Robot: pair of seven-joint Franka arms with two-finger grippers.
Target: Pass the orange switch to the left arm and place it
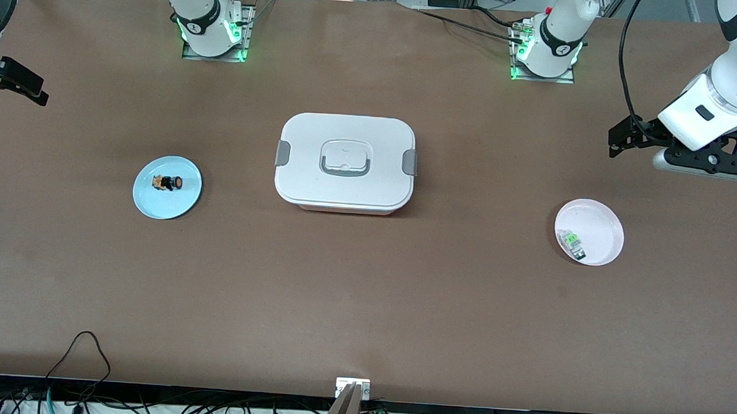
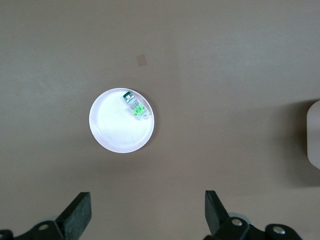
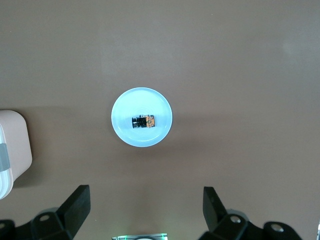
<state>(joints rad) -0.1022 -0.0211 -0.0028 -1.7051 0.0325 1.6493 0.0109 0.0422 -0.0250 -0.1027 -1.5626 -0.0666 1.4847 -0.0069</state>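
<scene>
The orange switch (image 1: 168, 183) lies on its side on a light blue plate (image 1: 157, 205) toward the right arm's end of the table; the right wrist view shows it (image 3: 143, 121) in the middle of that plate (image 3: 125, 132). The white lidded box (image 1: 345, 162) stands at the table's middle, between the two plates. My right gripper (image 1: 31, 91) hangs high over the table's edge at the right arm's end, open and empty (image 3: 146, 210). My left gripper (image 1: 623, 137) hangs high near the pink plate (image 1: 601, 223), open and empty (image 2: 147, 212).
A green-and-clear small component (image 1: 573, 243) lies on the pink plate, also in the left wrist view (image 2: 135, 104). A corner of the box shows in the right wrist view (image 3: 12, 145) and in the left wrist view (image 2: 315, 135). Cables hang at the table's near edge.
</scene>
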